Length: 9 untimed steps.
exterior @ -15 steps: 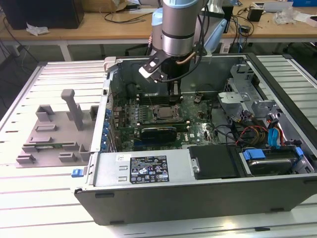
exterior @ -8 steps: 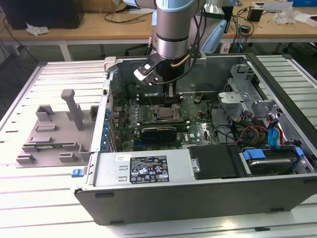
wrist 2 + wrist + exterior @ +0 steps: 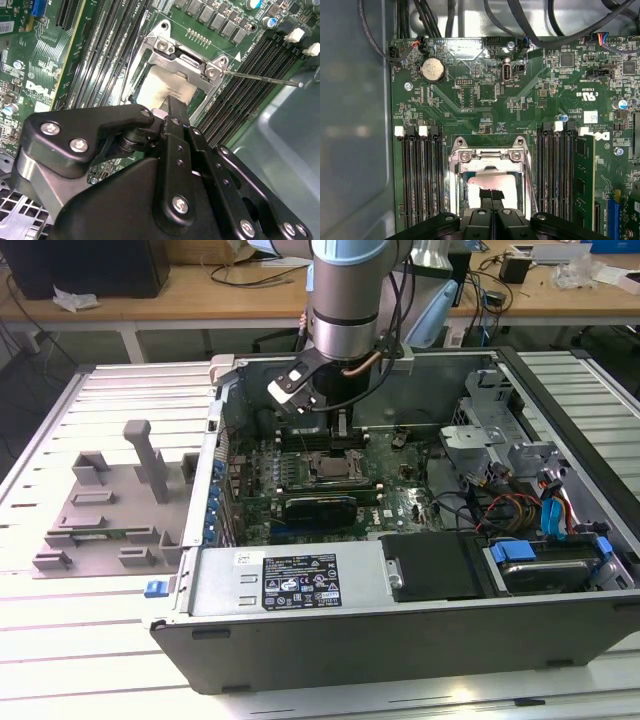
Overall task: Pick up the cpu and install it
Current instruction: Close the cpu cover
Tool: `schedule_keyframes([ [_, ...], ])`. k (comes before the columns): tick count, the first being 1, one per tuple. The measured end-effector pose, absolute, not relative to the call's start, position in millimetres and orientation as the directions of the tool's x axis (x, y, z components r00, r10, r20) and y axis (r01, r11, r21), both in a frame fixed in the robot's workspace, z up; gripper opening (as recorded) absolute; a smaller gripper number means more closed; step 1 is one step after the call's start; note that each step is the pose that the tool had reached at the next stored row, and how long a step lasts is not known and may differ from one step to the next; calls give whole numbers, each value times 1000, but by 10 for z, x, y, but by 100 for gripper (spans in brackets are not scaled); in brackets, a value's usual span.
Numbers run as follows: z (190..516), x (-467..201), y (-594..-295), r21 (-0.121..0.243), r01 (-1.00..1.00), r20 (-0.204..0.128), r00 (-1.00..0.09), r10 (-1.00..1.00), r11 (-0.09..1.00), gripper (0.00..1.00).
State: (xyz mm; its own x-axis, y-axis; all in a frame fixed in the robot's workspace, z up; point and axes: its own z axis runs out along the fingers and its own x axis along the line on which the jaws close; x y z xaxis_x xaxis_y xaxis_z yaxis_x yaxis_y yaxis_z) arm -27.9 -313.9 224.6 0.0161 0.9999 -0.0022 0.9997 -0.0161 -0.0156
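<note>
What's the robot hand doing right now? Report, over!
Gripper shut, tips right over the chip. Chip lying flat inside the socket frame. Latch rod off to the side.

I work in what looks like a robotics lab or electronics workshop. An opened computer case (image 3: pixel 400 635) lies on a slatted metal table (image 3: pixel 80 640), with a grey fixture (image 3: pixel 100 515) at the exterior view's left. Beyond, a wooden bench (image 3: pixel 180 305) carries loose cables (image 3: pixel 245 275).

1. A black sticker (image 3: pixel 301 583) with white print sits on the grey cover (image 3: pixel 225 585) of the computer case (image 3: pixel 400 650), too small to read.
2. White letters (image 3: pixel 603 135) (image 3: pixel 30 91) are printed on the green board (image 3: pixel 445 107) (image 3: pixel 37 57) in both wrist views.
</note>
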Motion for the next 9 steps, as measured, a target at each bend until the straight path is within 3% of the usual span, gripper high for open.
schedule_keyframes([
  [9,2245,-280,-3139,-15,986,-2,-169,986,169,11],
])
